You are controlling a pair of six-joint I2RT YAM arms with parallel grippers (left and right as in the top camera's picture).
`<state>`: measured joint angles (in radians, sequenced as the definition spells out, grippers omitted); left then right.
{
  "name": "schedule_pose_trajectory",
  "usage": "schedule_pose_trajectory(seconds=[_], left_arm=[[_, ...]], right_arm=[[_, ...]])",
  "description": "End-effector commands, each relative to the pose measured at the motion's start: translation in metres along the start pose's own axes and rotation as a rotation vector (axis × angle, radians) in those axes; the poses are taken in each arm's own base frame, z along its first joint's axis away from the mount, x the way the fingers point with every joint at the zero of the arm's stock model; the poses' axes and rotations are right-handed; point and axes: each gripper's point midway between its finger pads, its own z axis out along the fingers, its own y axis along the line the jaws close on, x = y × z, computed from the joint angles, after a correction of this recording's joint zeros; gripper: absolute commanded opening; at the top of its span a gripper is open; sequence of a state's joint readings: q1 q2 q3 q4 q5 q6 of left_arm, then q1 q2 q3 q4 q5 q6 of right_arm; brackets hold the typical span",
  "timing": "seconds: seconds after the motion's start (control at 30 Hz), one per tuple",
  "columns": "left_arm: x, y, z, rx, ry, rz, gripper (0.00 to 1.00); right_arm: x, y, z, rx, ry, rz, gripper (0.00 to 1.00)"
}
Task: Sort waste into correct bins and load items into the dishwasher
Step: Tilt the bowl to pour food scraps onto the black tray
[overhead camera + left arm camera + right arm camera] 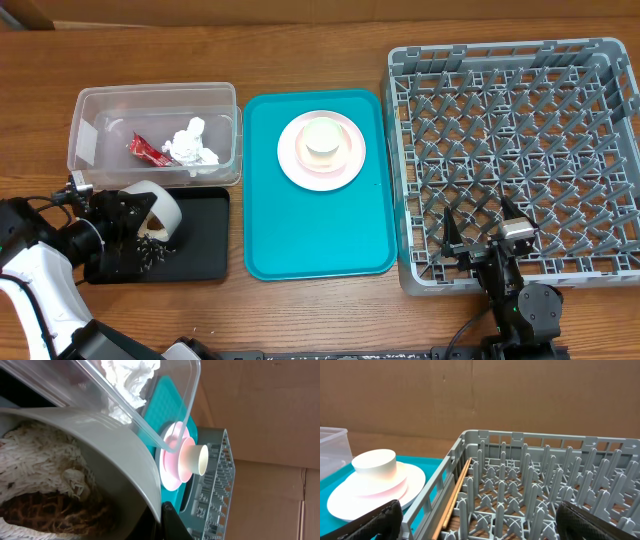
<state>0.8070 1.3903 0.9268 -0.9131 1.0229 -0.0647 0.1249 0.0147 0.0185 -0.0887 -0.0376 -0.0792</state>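
Over black tray point(200, 250), left claw point(128, 215) pinched white bowl point(160, 205) tipped sideways, presumably to dump rice point(45, 455) (plenty sat inside). Meanwhile right claw point(478, 238) hung spread, empty, at rack point(500, 50) edge.

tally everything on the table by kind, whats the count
containers: 4 (clear tub, black tray, teal tray, grey rack)
dishes: 4 seen (white plate, pink plate, white cup, bowl in the left tool)
waste pieces in the tub: 2 (red wrapper, tissue)
wooden sticks in the rack: 2
total: 12, loose rice not counted
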Motion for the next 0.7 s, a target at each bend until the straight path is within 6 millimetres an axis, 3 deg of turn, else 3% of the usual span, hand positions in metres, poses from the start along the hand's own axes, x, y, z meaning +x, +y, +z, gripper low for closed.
schedule_pose_trajectory(seconds=[0.0,0.67], left_arm=[[0.0027,-0.0061,0.0000,0.054,-0.005,0.038,0.04],[0.0023,-0.0122,-0.0003,0.091,-0.009,0.117,0.04]], right_arm=[[0.0006,-0.0004,0.0000,0.001,-0.009,0.000,1.00],[0.0006,-0.0004,0.0000,0.001,-0.009,0.000,1.00]])
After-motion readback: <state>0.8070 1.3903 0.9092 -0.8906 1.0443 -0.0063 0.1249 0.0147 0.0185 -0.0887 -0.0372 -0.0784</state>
